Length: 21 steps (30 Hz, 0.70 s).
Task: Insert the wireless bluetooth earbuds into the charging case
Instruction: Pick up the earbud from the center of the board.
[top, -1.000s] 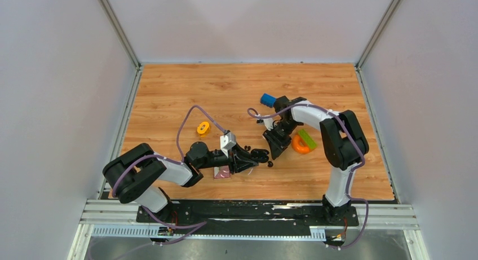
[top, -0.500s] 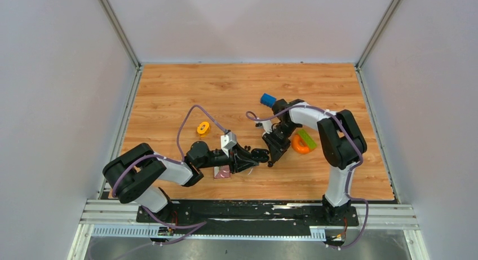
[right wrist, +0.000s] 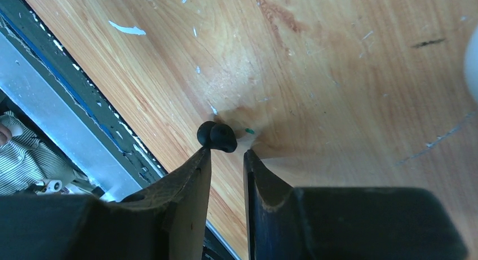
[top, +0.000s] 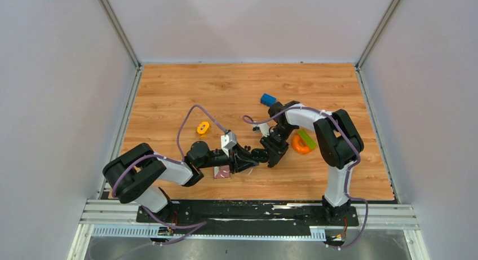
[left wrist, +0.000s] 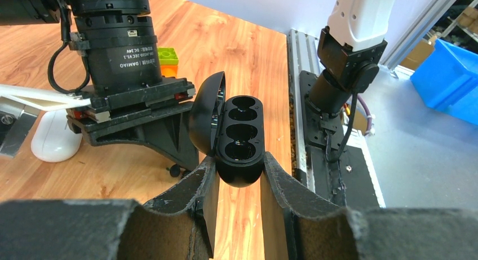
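Right wrist view: earbud lying just beyond the right end effector.
That end effector is narrowly parted and empty; the bud is seen on the surface, offset to one side. Farther off, the open charging case is gripped by the left end effector.

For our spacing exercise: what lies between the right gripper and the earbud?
Nothing: in the right wrist view the earbud sits at the open fingertips of the right gripper.

The right end effector stands at 3 o'clock of the left end effector, almost touching it. Beyond, an orange ring and green block bar 3 o'clock, a blue block 12 o'clock; bare tabletop opens toward 11 o'clock
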{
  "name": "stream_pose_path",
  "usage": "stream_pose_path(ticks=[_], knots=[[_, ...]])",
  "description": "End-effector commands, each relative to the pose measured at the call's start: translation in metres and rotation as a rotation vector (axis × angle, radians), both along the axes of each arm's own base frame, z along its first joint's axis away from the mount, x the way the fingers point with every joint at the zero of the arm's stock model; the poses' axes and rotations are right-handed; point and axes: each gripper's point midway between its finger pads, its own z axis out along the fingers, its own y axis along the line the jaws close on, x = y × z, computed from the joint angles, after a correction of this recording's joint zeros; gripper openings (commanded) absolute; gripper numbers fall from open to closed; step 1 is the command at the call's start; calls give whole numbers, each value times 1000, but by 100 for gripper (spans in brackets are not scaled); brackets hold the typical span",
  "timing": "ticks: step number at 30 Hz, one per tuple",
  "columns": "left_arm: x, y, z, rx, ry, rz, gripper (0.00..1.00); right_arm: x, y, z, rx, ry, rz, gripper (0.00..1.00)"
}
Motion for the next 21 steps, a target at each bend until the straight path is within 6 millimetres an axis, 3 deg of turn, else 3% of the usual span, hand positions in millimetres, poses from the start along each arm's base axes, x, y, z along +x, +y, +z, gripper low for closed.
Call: stream_pose_path(ticks=[1, 13, 21], knots=[[3, -5, 19, -49, -47, -10, 0, 6, 5, -10, -22, -35, 34, 27], [4, -6, 17, -45, -44, -11, 0, 16, 16, 5, 30, -88, 31, 18], [4, -6, 18, -45, -45, -10, 0, 24, 14, 7, 24, -136, 49, 6]])
